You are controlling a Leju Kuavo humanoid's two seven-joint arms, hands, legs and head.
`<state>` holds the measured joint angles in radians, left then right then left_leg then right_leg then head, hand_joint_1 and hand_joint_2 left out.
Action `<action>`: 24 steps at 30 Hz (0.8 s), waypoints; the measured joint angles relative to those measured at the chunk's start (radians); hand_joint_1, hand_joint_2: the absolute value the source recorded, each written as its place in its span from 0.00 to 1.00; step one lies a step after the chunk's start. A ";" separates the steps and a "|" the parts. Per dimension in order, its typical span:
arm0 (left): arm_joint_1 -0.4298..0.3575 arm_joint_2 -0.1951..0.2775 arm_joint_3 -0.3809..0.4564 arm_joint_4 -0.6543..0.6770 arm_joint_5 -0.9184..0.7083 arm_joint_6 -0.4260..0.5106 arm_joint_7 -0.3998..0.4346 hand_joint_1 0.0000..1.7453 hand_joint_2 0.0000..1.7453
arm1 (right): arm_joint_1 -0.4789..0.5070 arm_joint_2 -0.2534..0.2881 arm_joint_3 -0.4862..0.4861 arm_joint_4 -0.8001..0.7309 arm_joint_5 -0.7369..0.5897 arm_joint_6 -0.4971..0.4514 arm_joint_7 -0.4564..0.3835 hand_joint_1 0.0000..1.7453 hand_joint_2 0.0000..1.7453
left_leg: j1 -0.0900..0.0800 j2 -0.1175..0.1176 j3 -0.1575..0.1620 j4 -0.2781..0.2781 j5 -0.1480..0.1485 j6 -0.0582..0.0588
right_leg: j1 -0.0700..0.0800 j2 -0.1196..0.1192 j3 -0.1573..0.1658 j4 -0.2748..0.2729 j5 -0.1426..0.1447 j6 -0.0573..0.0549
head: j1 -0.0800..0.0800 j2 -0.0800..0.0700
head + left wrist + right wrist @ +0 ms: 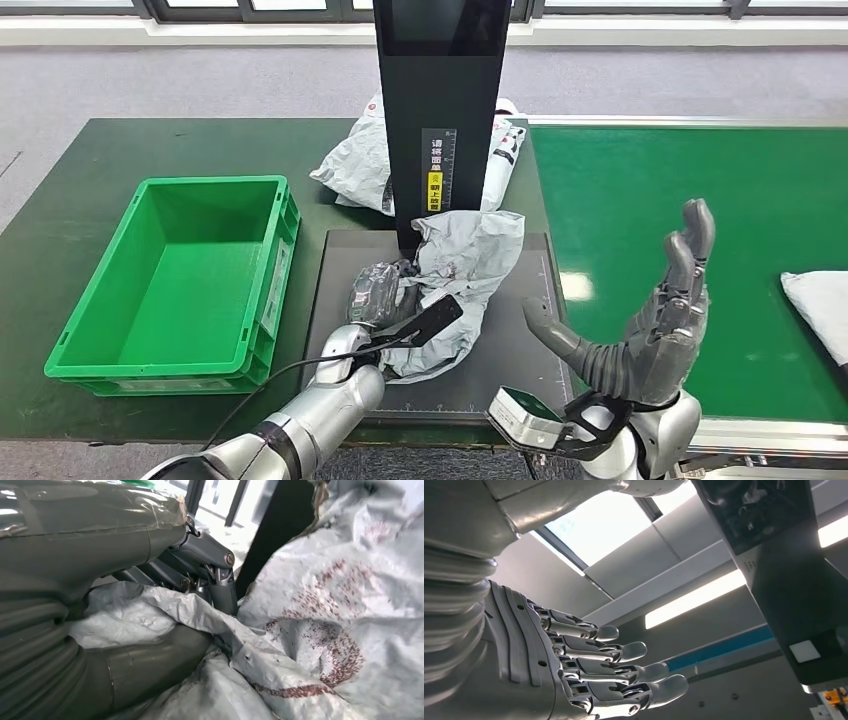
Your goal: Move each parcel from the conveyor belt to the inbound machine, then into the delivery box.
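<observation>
Head view shows us a green delivery box (170, 280) on the dark table, with nothing inside. Beside it, our left hand (378, 296) grips a crumpled grey parcel (462, 270) lying on the inbound machine (440, 110) platform. Our right hand (655, 330) is raised, fingers spread, holding nothing. Another parcel (820, 310) lies on the conveyor belt (650, 190).

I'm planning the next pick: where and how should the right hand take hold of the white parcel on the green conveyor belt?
Probably by its near-left corner, coming from above and the left: the flat white parcel lies at the picture's right edge, mostly cut off, on the green conveyor belt, with the raised right hand empty beside it.
</observation>
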<state>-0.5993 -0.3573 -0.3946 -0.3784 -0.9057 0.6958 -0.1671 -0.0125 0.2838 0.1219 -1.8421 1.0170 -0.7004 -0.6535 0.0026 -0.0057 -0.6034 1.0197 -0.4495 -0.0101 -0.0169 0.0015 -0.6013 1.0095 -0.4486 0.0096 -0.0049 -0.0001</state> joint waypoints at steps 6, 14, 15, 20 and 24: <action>0.091 0.000 0.184 -0.259 -0.306 0.002 -0.014 1.00 1.00 | 0.000 0.000 -0.003 0.000 0.025 0.000 0.037 0.00 1.00 | 0.000 0.001 0.000 0.000 0.000 0.000 | 0.000 0.001 -0.001 0.000 0.000 0.000 | 0.000 0.000; 0.189 0.006 0.346 -0.713 -0.360 0.007 -0.033 1.00 1.00 | 0.003 0.000 -0.021 0.000 0.028 0.000 0.051 0.00 1.00 | 0.000 0.001 -0.001 0.000 0.000 0.000 | 0.000 0.001 -0.001 0.000 0.000 0.000 | 0.000 0.000; 0.197 0.008 0.359 -0.771 -0.358 0.007 -0.034 1.00 1.00 | 0.004 0.000 -0.025 0.000 0.027 0.000 0.048 0.00 1.00 | 0.000 0.000 -0.001 0.000 0.000 0.000 | 0.000 0.000 -0.001 0.000 0.000 0.000 | 0.000 0.000; 0.233 0.019 0.417 -0.994 -0.327 0.007 -0.043 1.00 1.00 | 0.008 0.001 -0.050 0.000 0.019 0.000 0.028 0.00 1.00 | 0.000 0.000 -0.001 0.000 0.000 0.000 | 0.000 0.000 -0.001 0.000 0.000 0.000 | 0.000 0.000; 0.262 0.026 0.486 -1.119 -0.280 0.007 -0.056 1.00 1.00 | 0.012 0.002 -0.074 0.000 -0.004 0.000 0.012 0.00 1.00 | 0.000 0.000 -0.001 0.000 0.000 0.000 | 0.000 0.000 -0.001 0.000 -0.001 0.000 | 0.000 0.000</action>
<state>-0.3377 -0.3315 0.0910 -1.4976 -1.1859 0.7031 -0.2234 -0.0004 0.2860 0.0480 -1.8421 1.0135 -0.7004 -0.6414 0.0029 -0.0053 -0.6043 1.0193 -0.4496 -0.0102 -0.0166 0.0019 -0.6023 1.0097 -0.4491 0.0096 -0.0050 -0.0001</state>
